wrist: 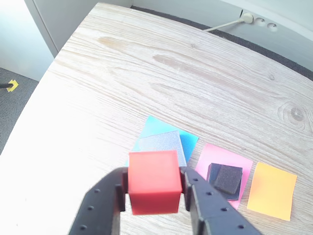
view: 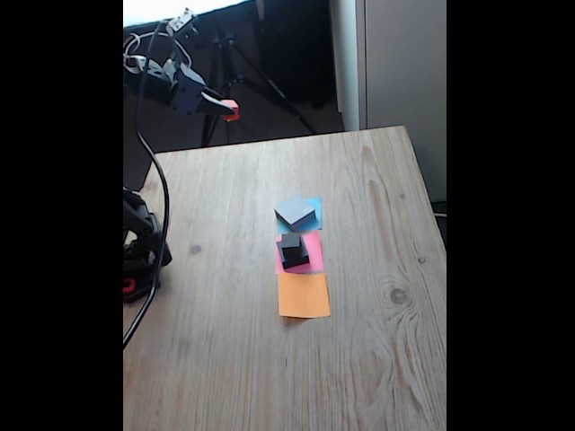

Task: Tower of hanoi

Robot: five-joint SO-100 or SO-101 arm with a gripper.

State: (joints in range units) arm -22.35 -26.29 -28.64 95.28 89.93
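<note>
From the fixed view I have the gripper [view: 231, 109] raised high, clamped on the red cube [view: 233, 111] — far below sit the grey slab [view: 296, 212] and black stack [view: 293, 250].

Wrist view: matte fingers [wrist: 205, 205] pinch the cube's [wrist: 153, 181] smooth sides; beyond them, grainy slab [wrist: 161, 144] on blue paper [wrist: 157, 126] — likely its destination.
</note>
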